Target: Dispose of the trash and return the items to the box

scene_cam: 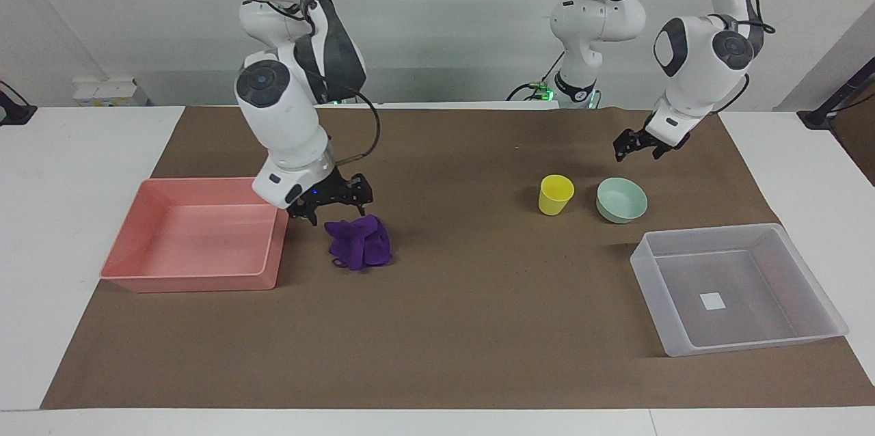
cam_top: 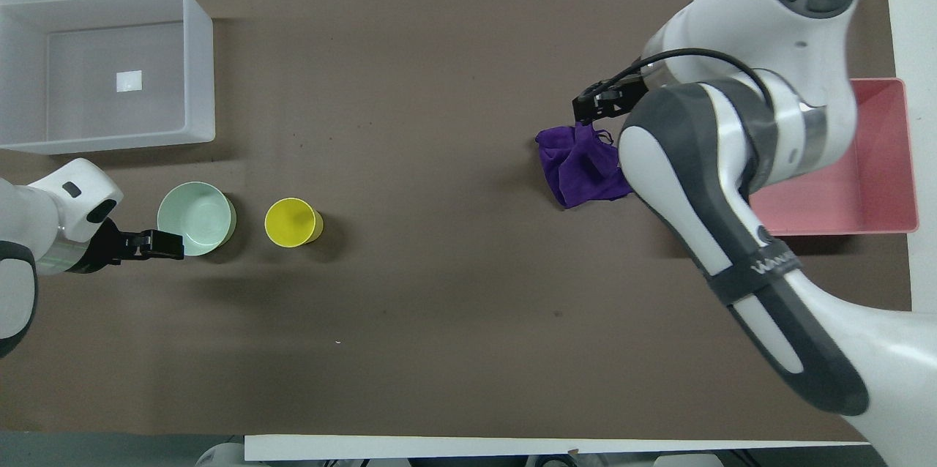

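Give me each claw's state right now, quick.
Left claw: open, empty, in the air over the mat by the mint-green bowl.
Right claw: open, empty, well above the purple cloth.

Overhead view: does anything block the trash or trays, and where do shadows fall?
Overhead view: the right arm hides much of the pink tray and part of the purple cloth. Facing view: the right arm hides a back corner of the pink tray; soft shadows beside cup and bowl.

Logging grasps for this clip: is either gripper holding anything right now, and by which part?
Nothing is held. The right gripper hangs well above the purple cloth, fingers open; the left gripper is over the mat near the green bowl, empty.
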Motion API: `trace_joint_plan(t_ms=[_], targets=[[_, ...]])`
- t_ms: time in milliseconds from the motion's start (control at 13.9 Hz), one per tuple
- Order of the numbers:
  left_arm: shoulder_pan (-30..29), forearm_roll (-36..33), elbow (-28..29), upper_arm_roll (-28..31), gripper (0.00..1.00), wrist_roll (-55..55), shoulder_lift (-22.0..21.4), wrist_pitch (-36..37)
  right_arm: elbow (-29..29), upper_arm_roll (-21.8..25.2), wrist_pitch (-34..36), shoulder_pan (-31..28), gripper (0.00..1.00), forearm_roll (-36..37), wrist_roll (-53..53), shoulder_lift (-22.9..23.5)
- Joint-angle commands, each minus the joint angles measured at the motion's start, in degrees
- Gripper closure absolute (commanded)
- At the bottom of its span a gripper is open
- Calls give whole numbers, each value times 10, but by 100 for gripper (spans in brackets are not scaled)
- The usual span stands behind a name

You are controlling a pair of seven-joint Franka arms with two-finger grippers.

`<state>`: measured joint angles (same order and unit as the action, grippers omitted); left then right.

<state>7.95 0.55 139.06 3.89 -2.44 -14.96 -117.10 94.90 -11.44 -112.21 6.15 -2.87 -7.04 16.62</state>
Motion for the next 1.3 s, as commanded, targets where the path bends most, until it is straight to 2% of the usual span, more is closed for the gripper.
trace_joint_plan(t_ms=[0, 144, 360, 432, 505, 577, 649, 793, 865, 1009, 1153, 1225], targets=[[-1, 0, 26, 0, 0, -5, 30, -64, -3, -3, -31, 15, 0, 29, -6, 36], [-1, 1, 26, 0, 0, 1, 56, -73, 8, -3, -55, 26, 0, 50, -21, 61], [-1, 1, 29, 0, 3, 2, 82, -125, 75, -3, -117, 26, 0, 50, -21, 61], [-1, 0, 30, 0, 24, 0, 91, -133, 89, -3, -131, 27, 0, 50, -21, 61], [-2, 1, 31, 0, 73, 2, 92, -135, 101, -3, -136, 27, 1, 51, -20, 61], [-6, 1, 30, 0, 96, 13, 93, -135, 103, -3, -129, 26, 6, 51, -18, 60], [-13, 0, 28, 0, 100, 23, 93, -136, 104, -3, -125, 23, 22, 50, -17, 59], [-14, 1, 19, 0, 100, 24, 98, -136, 111, -3, -115, 23, 65, 50, -17, 57], [-14, 1, 13, 0, 100, 24, 101, -133, 111, -3, -107, 22, 79, 51, -17, 56], [-14, 1, 2, 0, 100, 24, 103, -125, 108, -3, -87, 21, 98, 50, -22, 54], [-14, 1, -12, 0, 100, 23, 107, -110, 101, -3, -71, 18, 100, 50, -18, 51], [-14, 1, -37, 0, 100, 23, 106, -77, 96, -3, -64, 9, 100, 50, -17, 40]])
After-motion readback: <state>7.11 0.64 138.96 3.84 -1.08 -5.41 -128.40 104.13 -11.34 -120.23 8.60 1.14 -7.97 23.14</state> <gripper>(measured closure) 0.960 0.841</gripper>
